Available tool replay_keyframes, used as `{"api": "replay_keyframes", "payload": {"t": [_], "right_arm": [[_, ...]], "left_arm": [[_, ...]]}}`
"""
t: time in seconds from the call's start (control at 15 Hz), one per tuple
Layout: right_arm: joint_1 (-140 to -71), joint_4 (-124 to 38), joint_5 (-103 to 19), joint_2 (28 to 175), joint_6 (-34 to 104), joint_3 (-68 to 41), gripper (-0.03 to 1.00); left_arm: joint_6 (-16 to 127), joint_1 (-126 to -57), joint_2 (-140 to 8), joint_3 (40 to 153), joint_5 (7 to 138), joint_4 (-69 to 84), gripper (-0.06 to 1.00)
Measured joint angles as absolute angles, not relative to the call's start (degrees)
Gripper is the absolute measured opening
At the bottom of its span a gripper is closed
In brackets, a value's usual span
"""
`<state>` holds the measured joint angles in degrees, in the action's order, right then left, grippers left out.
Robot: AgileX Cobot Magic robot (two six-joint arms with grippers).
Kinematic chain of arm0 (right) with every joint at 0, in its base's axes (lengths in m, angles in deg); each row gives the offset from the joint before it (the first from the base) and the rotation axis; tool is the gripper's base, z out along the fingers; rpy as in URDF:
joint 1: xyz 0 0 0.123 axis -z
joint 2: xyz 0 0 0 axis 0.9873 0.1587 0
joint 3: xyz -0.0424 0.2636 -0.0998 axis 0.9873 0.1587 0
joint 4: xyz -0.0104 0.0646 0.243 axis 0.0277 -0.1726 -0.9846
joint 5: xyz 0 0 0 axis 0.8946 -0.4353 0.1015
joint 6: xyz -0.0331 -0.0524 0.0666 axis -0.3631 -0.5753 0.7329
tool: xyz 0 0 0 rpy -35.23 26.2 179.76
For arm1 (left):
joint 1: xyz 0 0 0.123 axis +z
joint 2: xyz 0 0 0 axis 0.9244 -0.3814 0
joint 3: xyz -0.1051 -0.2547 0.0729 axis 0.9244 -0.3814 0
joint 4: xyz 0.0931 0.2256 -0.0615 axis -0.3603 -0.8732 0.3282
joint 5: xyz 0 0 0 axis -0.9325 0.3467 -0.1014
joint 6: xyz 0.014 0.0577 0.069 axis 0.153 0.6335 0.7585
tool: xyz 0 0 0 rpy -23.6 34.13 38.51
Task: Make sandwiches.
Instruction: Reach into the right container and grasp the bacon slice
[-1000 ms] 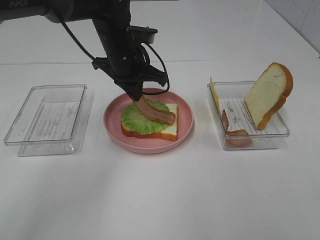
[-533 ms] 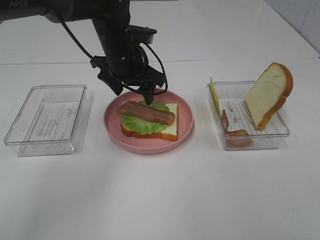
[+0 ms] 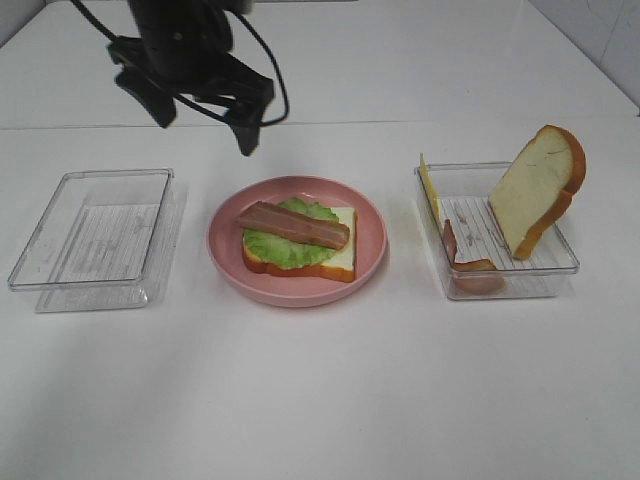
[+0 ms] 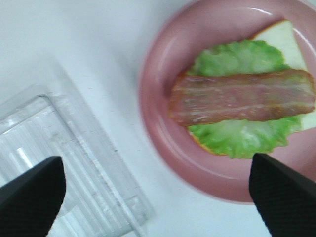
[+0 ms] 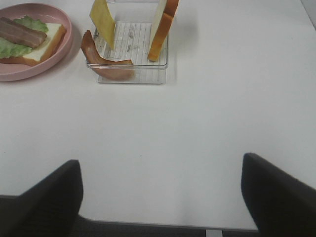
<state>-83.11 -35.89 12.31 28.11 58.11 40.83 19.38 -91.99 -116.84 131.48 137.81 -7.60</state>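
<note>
The open-faced sandwich (image 3: 298, 243) is sitting in the middle of the pink plate (image 3: 225, 262). A bread slice (image 3: 340, 262) is lying flat on the plate, ruffled lettuce (image 3: 268, 250) is covering most of it, and a bacon strip (image 3: 293, 225) is lying across the lettuce. The left gripper (image 3: 205, 127) is hovering high over the plate's left side, clear of the food, its jaws spread wide with nothing between them. A clear tray (image 3: 100, 295) is resting on the white table (image 3: 320, 400) just left of the plate. To the plate's right, a second clear tray (image 3: 530, 285) is holding three things. A second bread slice (image 3: 535, 190) is leaning upright at the side farthest from the plate, a cheese square (image 3: 429, 190) is standing on edge against the wall nearest the plate, and a spare bacon strip (image 3: 468, 268) is curling along the front corner. The right gripper (image 5: 160, 197) is hanging over the table in front and to the right of the plate, well apart from it, its jaws likewise spread wide and gripping nothing.
</note>
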Motion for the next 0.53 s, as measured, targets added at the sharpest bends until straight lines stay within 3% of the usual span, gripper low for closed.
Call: {"api": "replay_keyframes", "payload": {"t": [0.47,0.53], "right_arm": [[-83.11,-35.89,12.31,28.11,58.11,40.83,0.85],[-83.11,-35.89,12.31,28.11,58.11,40.83,0.85]], "left_arm": [[23.22,-67.18,-111.56,130.51,138.21,-2.95,0.91],[23.68,-66.15,-109.73,127.47,138.15,-2.04,0.9]]}}
